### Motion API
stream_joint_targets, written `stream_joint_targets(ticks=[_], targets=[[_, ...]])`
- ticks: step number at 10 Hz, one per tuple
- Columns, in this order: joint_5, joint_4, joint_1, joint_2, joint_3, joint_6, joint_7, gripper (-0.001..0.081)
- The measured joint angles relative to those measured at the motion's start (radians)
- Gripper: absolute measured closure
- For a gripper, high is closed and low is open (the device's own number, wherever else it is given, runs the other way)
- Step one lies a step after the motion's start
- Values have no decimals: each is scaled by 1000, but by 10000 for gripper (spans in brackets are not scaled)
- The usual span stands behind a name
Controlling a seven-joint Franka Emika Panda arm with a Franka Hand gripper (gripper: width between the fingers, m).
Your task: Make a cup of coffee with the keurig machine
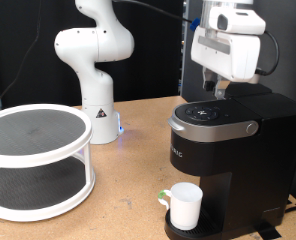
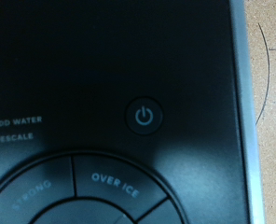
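Observation:
The keurig machine (image 1: 228, 150) stands black and boxy at the exterior view's right, its lid down. The white cup (image 1: 185, 205) sits upright on the drip tray under the spout. My gripper (image 1: 220, 92) hangs straight down over the machine's top panel, its tip just above or touching the surface, and its fingers are wide open with nothing between them. The wrist view is filled by the glossy black control panel (image 2: 82, 75) seen from very close. The round power button (image 2: 145, 117) sits near the middle, with the words STRONG and OVER ICE on buttons below it. No fingers show in that view.
A white two-tier round rack (image 1: 38, 160) stands at the exterior view's left on the wooden table (image 1: 128, 195). The arm's white base (image 1: 96, 70) rises behind it. Dark panels close off the back.

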Motion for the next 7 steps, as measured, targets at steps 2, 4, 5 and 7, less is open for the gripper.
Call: stream_joint_targets(ticks=[2,4,5,7], targets=[[0,-51,0,-16,0,53,0,611],[0,-98,-2,-35,-1,104,8,734],[0,-121,-5,-45,-2,140,22,791],[0,-167,-12,-61,-3,214,58,801]])
